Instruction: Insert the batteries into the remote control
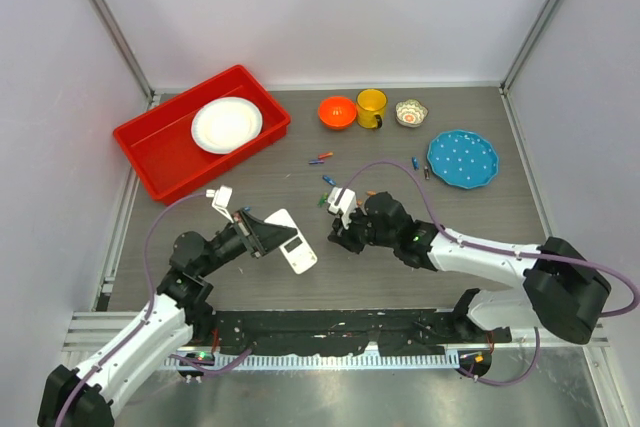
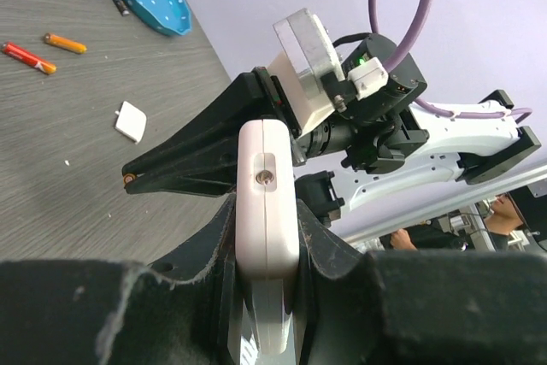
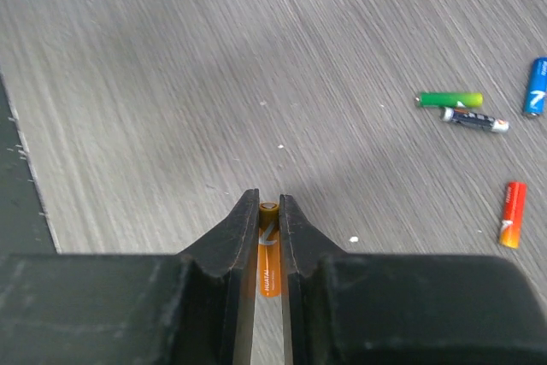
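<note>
My left gripper (image 2: pixel 267 226) is shut on the remote control (image 2: pixel 266 198), a white handset seen edge-on between the jaws. In the top view the remote control (image 1: pixel 298 249) sticks out to the right of the left gripper (image 1: pixel 266 235), face with its screen up. My right gripper (image 3: pixel 269 205) is shut on an orange battery (image 3: pixel 269 256), held just above the table. From above, the right gripper (image 1: pixel 338 237) hangs close to the right of the remote. Loose batteries lie on the table: green (image 3: pixel 449 99), black (image 3: pixel 474 120), blue (image 3: pixel 535 86) and red-orange (image 3: pixel 511 214).
A red bin (image 1: pixel 165 162) holding a white plate (image 1: pixel 227 124) stands at the back left. An orange bowl (image 1: pixel 338 112), a yellow cup (image 1: pixel 372 107), a small patterned bowl (image 1: pixel 411 113) and a blue plate (image 1: pixel 462 158) line the back. A small white cover piece (image 2: pixel 131 120) lies on the table.
</note>
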Robot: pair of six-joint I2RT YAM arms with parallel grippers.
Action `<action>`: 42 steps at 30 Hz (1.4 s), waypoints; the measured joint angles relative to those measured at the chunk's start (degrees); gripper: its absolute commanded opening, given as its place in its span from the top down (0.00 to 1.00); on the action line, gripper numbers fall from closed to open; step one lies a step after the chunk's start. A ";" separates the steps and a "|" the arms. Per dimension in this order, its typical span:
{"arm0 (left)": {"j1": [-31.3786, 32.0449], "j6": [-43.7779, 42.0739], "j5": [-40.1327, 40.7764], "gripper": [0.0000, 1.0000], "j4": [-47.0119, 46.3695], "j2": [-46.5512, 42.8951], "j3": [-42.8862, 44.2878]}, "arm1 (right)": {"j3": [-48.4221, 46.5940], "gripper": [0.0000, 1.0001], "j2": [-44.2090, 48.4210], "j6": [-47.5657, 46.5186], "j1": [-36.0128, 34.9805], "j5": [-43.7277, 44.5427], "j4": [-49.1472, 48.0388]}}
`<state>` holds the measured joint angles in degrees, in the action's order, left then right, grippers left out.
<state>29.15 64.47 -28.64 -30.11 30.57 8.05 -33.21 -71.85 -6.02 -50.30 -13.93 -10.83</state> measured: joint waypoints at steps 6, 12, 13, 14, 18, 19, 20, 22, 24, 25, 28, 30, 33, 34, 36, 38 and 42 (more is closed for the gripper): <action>0.00 -0.20 1.46 1.00 1.60 -0.76 -0.59 | 0.07 0.99 -1.97 -1.53 0.00 4.76 0.17; 0.00 -0.46 2.71 1.00 3.32 -1.46 -0.59 | -14.19 0.99 -12.46 16.04 -0.35 23.67 10.99; 0.00 -0.44 2.91 1.00 3.56 -1.49 -0.59 | -16.28 0.99 -13.64 20.44 -0.26 26.12 12.26; 0.00 -0.44 3.15 1.00 3.87 -1.55 -0.59 | -17.51 0.99 -14.08 24.90 -0.20 28.28 13.33; 0.00 -0.46 4.09 1.00 4.90 -2.19 -0.59 | -18.18 0.99 -13.46 44.15 -0.52 36.52 18.62; 0.00 -0.46 4.37 1.00 5.27 -2.47 -0.59 | -17.86 0.99 -13.20 48.76 -0.76 38.23 19.85; 0.00 -0.46 4.68 1.00 5.68 -2.84 -0.59 | -17.73 0.99 -12.98 52.89 -1.20 39.63 21.09; 0.00 -0.50 5.29 1.00 6.47 -3.58 -0.59 | -17.94 0.99 -12.96 62.36 -2.54 42.53 24.98; 0.00 -0.66 5.95 1.00 7.50 -4.31 -0.59 | -19.65 0.99 -13.92 70.05 -3.87 44.59 30.51; 0.00 -0.79 6.25 1.00 7.91 -4.68 -0.59 | -21.66 0.99 -15.32 74.42 -4.63 45.70 34.64; 0.00 -1.49 6.80 1.00 8.31 -4.92 -0.59 | -26.21 0.99 -19.93 84.17 -6.08 47.67 41.46; 0.00 -1.79 6.91 1.00 8.79 -4.85 -0.59 | -26.71 0.99 -21.70 89.09 -6.84 48.61 44.24; 0.00 -2.01 7.13 1.00 9.35 -4.79 -0.59 | -26.47 0.99 -23.06 94.60 -7.67 49.44 48.09; 0.00 -2.01 7.17 1.00 9.49 -4.76 -0.59 | -26.34 0.99 -23.19 96.04 -7.82 49.66 48.85; 0.00 -2.10 7.21 1.00 9.84 -4.76 -0.59 | -26.21 0.99 -23.32 98.33 -8.17 50.34 50.36; 0.00 -2.19 7.21 1.00 10.12 -4.76 -0.59 | -26.14 0.99 -23.56 100.00 -8.35 50.84 51.04; 0.00 -2.21 7.23 1.00 10.36 -4.76 -0.59 | -26.14 0.98 -25.18 101.83 -8.46 51.78 51.76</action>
<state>29.15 62.26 -21.41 -19.75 25.80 7.46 -59.35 -97.03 95.81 -58.76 37.85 40.93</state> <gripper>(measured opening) 0.261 0.173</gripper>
